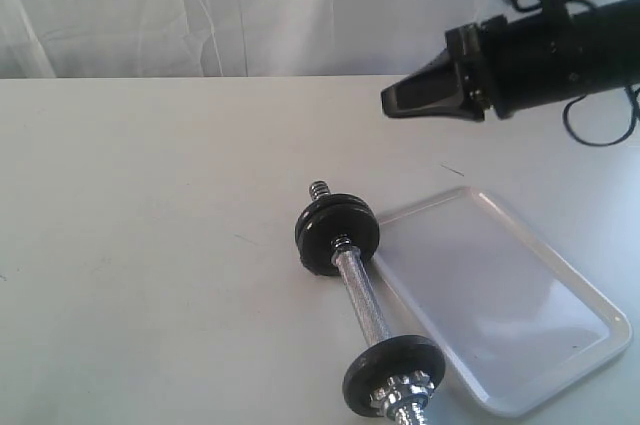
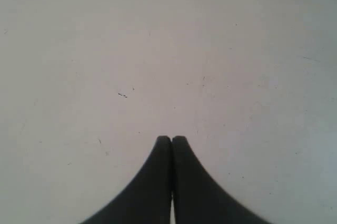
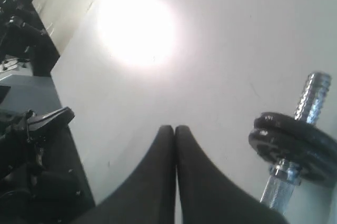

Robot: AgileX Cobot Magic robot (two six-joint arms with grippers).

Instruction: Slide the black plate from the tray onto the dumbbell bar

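Exterior view: the frame for most entries below; the wrist views supply the claw detail.
Plate [image 1: 338, 204]: not in the tray. Judged to be the outer of the two far discs [image 1: 337, 237], since that end shows bare thread beyond it and no outer nut. Which disc is which cannot be told for certain.
Bar [image 1: 362, 295]: lies flat on the table, just beside the tray's long edge and perhaps touching it. Far discs sit at one end and a near disc [image 1: 372, 373] at the other, so it rests on disc rims and is unlikely to roll.
Nut [image 1: 398, 395]: silver, outside the near disc, locking that end.
Tray [image 1: 500, 295]: white, nothing in it, which suggests the transfer is done or nearly so.
Right claw [image 1: 386, 103]: fingers pressed together, holding nothing. It is raised above the table, beyond the tray and well apart from the bar. Judged clear of the work.
Left claw [image 2: 171, 138]: tips together, empty, over bare table, out of the exterior view.
Table [image 1: 150, 245]: white, otherwise bare.
Risk: with no outer nut, the far discs could slide off if the bar is tipped.
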